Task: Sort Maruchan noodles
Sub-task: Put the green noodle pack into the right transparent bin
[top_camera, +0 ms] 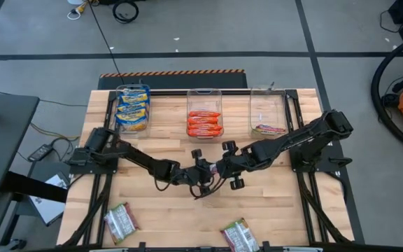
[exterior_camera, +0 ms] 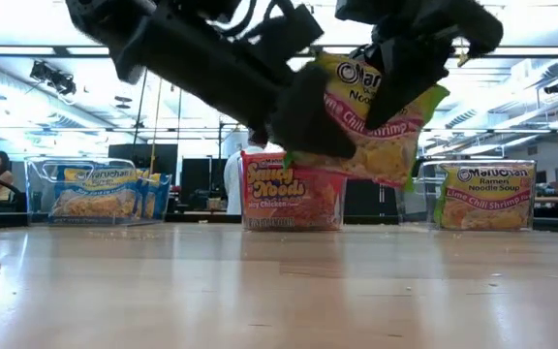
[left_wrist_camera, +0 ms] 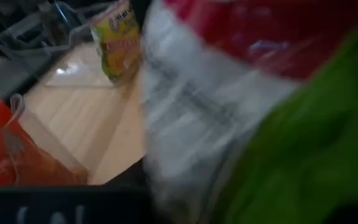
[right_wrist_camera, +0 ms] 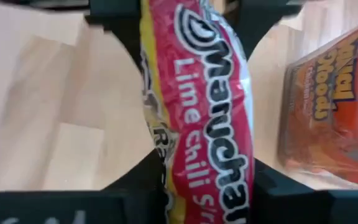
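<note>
A silvery-white, green and pink Lime Chili Shrimp noodle packet (exterior_camera: 376, 116) hangs in the air over the table's middle, between my two grippers. My left gripper (top_camera: 200, 175) reaches in from the left and my right gripper (top_camera: 222, 168) from the right, and each is shut on the packet. The right wrist view has the packet (right_wrist_camera: 204, 112) running from my right gripper (right_wrist_camera: 207, 180) away to my left gripper (right_wrist_camera: 188, 18). It fills the left wrist view (left_wrist_camera: 229, 112), blurred. From above, both grippers hide the packet. My left gripper has the packet's lower left edge (exterior_camera: 308, 136) between its two fingers, coming nearly level from the table's left. Its fingers stand on either side of the packet's far end (right_wrist_camera: 166, 25). My right gripper pinches the packet's upper end (exterior_camera: 405, 68) between its two fingers (right_wrist_camera: 135, 193), slanting down from the right. The packet is tilted and clear of the table.
Three clear bins stand along the far edge: yellow-and-blue packets on the left (top_camera: 133, 108), orange-red ones in the middle (top_camera: 204, 115), a lime chili packet on the right (top_camera: 268, 115). Two loose packets (top_camera: 121, 222) (top_camera: 238, 234) lie near the front edge. Bare wood lies between.
</note>
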